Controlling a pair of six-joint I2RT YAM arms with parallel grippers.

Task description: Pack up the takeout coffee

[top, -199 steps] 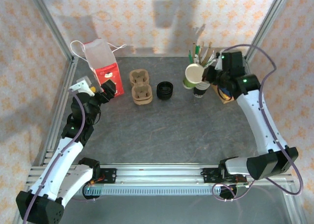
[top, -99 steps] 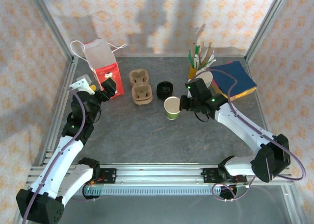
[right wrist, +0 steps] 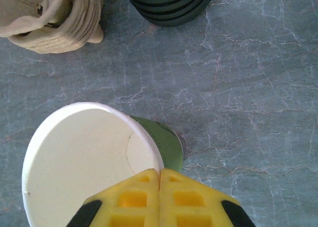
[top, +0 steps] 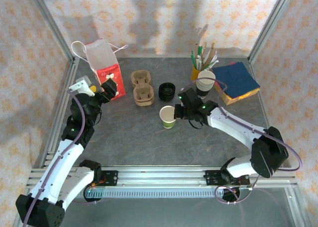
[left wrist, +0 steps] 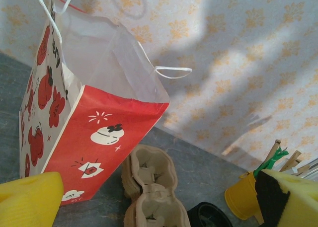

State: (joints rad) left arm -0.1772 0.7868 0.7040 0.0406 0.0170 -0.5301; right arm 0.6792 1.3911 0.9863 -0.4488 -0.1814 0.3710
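The takeout coffee is a green-walled paper cup (top: 168, 116) with a cream rim and an open top. It sits tilted at mid-table, and I cannot tell whether its base touches the surface. My right gripper (top: 177, 111) is shut on the cup's rim, with one finger inside and one outside. In the right wrist view the yellow fingertips (right wrist: 179, 187) pinch the rim of the cup (right wrist: 89, 162). My left gripper (top: 110, 88) hangs open beside the red and white paper bag (top: 102, 65), with nothing between its yellow pads (left wrist: 27, 199).
A stack of black lids (top: 167, 91) sits just behind the cup, with cardboard cup carriers (top: 141, 88) to its left. At the back right are a stack of cups (top: 204, 83), a yellow holder of stirrers (top: 198, 63) and blue napkins (top: 237, 80). The bag (left wrist: 94, 132) stands open.
My right arm has carried the green cup from the back right, by the cup stack, leftward and down to mid-table. The left arm has not moved.
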